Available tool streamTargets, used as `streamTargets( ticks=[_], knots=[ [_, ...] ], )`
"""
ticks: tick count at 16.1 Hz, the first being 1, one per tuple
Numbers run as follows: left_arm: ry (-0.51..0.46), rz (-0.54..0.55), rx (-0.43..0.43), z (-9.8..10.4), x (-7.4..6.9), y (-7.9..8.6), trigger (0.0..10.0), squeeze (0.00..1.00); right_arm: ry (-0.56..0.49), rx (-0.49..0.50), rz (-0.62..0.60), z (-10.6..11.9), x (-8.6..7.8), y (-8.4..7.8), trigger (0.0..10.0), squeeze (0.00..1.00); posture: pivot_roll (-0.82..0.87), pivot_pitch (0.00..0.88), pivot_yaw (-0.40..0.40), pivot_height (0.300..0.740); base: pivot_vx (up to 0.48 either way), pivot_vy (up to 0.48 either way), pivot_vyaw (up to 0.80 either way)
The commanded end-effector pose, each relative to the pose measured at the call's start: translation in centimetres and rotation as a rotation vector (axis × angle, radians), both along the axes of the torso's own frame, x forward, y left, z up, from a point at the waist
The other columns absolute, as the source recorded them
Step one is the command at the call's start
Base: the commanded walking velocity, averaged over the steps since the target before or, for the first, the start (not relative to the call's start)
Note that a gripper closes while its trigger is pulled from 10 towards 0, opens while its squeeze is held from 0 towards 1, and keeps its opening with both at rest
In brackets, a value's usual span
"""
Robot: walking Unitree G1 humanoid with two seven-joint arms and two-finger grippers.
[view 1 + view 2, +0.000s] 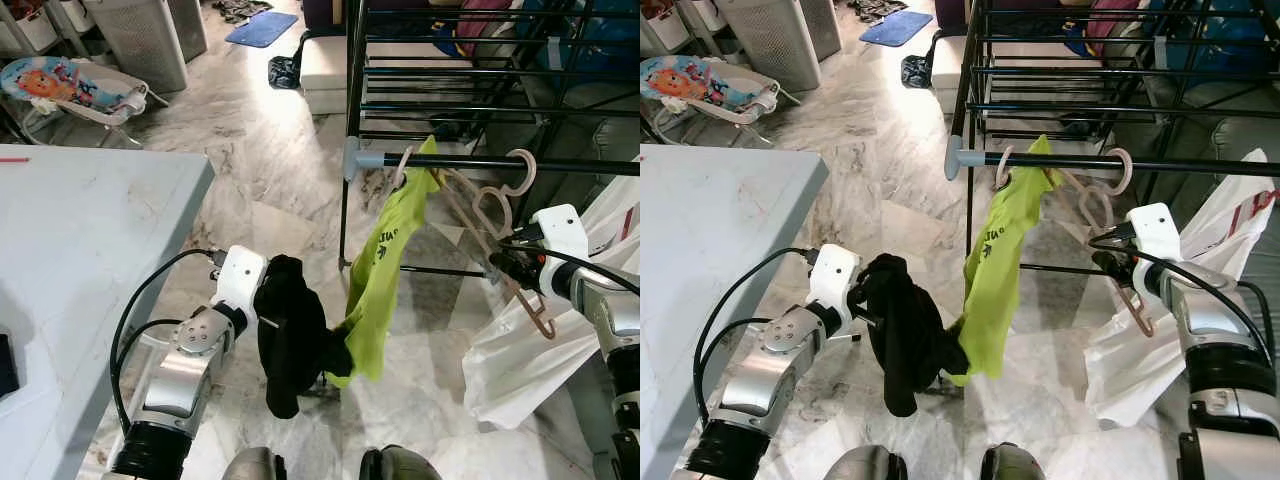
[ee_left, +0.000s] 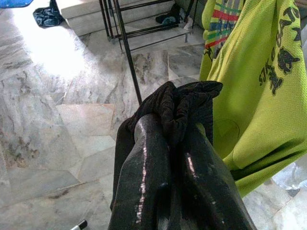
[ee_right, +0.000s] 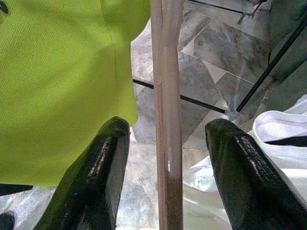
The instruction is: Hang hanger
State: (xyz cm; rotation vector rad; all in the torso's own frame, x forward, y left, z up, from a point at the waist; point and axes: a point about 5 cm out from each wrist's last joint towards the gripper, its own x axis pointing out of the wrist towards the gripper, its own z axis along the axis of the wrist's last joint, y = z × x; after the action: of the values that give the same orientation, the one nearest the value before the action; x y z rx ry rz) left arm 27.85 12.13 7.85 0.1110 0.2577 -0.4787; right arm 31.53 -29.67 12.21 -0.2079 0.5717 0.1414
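Observation:
A black rail (image 1: 470, 161) of the clothes rack carries pink hangers (image 1: 492, 205) by their hooks. A lime green shirt (image 1: 385, 265) hangs from one of them, drooping to one side. My right gripper (image 1: 505, 265) is open around the lower end of the pink hangers (image 3: 168, 72), whose bars run between its fingers (image 3: 96, 167) without being clamped. My left gripper (image 2: 165, 143) is shut on a black garment (image 1: 285, 335), which dangles beside the shirt's lower hem.
A pale blue table (image 1: 80, 250) stands at my left. A white garment hangs from the rack under my right arm. The black rack frame (image 1: 352, 80) rises ahead, with a baby bouncer (image 1: 70, 85) and a grey basket (image 1: 140, 35) at the far left.

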Motion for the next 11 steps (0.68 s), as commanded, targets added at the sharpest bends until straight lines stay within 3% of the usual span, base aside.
streamTargets(
  ticks=[1,11],
  knots=[
    [-0.007,-0.012,0.017,0.29,0.27,0.15,10.0,0.00,-0.002,-0.018,0.008,0.31,0.00,-0.05,0.0,0.00,-0.02,0.054,0.062,0.740,0.000,0.000,0.00],
    [-0.007,-0.012,0.022,0.26,0.41,0.15,10.0,0.00,0.000,-0.021,-0.003,-0.14,-0.01,-0.05,0.0,0.00,-0.02,0.048,0.062,0.740,0.000,0.000,0.00]
  ],
)
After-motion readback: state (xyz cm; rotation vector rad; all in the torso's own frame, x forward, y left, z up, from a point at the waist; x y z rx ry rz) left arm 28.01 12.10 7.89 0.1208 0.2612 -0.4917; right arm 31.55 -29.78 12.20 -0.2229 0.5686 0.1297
